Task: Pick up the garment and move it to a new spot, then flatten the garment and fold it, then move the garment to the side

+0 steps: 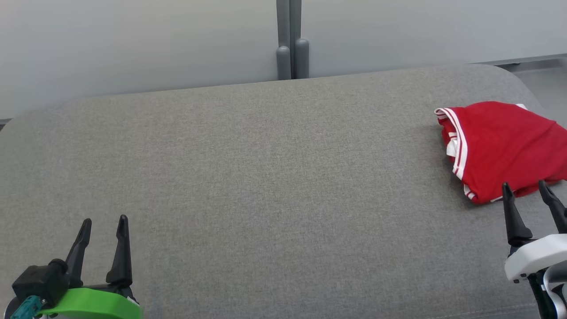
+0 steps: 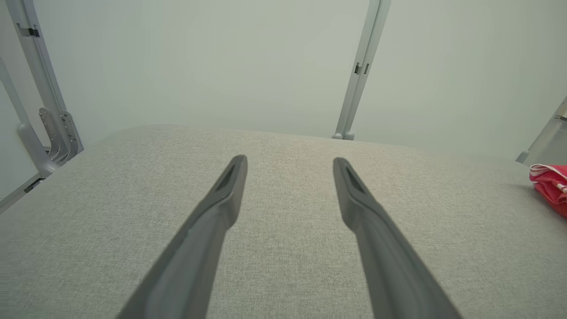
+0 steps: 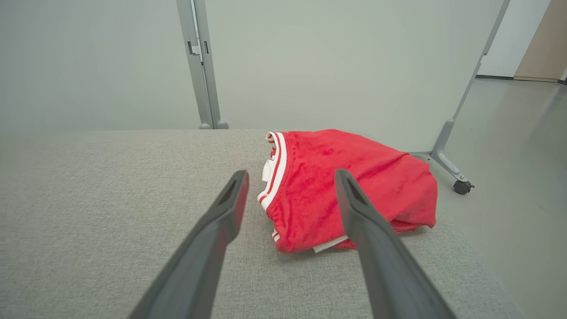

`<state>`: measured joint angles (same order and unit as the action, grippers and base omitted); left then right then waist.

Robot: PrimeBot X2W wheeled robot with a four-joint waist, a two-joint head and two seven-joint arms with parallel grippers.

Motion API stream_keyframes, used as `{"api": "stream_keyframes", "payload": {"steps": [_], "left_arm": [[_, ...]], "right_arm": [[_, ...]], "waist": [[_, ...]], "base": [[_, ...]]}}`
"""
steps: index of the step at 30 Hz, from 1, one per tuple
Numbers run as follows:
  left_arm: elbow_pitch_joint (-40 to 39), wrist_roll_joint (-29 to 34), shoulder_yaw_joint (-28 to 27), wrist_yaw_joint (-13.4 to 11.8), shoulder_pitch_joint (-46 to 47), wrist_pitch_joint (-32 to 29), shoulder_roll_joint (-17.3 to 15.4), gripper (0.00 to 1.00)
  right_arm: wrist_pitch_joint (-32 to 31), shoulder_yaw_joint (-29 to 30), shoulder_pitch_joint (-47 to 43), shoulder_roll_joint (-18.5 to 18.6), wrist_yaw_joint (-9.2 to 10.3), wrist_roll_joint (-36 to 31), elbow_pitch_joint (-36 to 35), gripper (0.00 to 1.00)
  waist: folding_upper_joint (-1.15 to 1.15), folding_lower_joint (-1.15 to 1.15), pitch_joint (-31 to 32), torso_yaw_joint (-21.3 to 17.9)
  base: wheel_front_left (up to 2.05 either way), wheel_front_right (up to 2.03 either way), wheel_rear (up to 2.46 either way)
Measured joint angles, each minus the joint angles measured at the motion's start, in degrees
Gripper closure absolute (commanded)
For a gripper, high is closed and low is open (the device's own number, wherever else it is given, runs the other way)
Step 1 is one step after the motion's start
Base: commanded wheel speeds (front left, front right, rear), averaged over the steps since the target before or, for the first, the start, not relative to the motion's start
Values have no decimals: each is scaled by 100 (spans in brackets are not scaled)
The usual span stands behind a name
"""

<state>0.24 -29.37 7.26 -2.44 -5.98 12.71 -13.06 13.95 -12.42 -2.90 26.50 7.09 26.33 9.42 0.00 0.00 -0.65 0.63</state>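
Partly cropped garment [image 1: 500,146], seemingly folded, right tool [image 1: 524,184] spread beside it

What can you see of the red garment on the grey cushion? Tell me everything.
The red garment is soft, knit-looking fabric with white striped trim along one edge and a white scrap showing beneath. It lies bunched, not flat, near the right end of the grey cushion. The right gripper sits just short of it, jaws open, not holding it.
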Motion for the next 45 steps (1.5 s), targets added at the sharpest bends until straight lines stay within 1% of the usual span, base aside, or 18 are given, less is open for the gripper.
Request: {"api": "stream_keyframes", "payload": {"steps": [4, 14, 15, 23, 26, 38, 39, 45], "left_arm": [[87, 59, 10, 21, -69, -4, -76, 0], [215, 135, 115, 69, -106, -4, -79, 0], [227, 143, 162, 115, -105, -7, -82, 100], [680, 135, 353, 133, -175, -21, 268, 100], [683, 36, 345, 136, -200, -55, 293, 100], [716, -802, 197, 202, -197, -253, 345, 100], [726, -882, 187, 212, -196, -259, 355, 100], [780, -1252, 90, 277, -186, -366, 436, 100]], "right_arm": [[22, -78, -12, -85, 4, -185, -158, 0], [23, -158, -18, -321, 7, -460, -359, 0], [23, -136, -30, -335, 7, -489, -361, 100], [8, -314, -353, -834, -2, -487, 23, 100], [3, -300, -365, -857, -35, -383, 25, 100], [-207, -78, -350, -1039, -167, 565, 19, 100], [-215, -54, -349, -1049, -201, 621, 19, 100], [-341, 77, -335, -1150, -255, 1028, 21, 100]], "waist": [[0, 0, 48, 97], [0, 0, 91, 314], [0, 0, 98, 340], [0, 0, 104, 357], [0, 0, 101, 350], [0, 0, 92, 292], [0, 0, 92, 288], [0, 0, 87, 264]], "base": [[0, 0, 0], [0, 0, 0], [0, 0, 0], [0, 0, 0], [0, 0, 0], [0, 0, 0], [0, 0, 0], [0, 0, 0]]}}
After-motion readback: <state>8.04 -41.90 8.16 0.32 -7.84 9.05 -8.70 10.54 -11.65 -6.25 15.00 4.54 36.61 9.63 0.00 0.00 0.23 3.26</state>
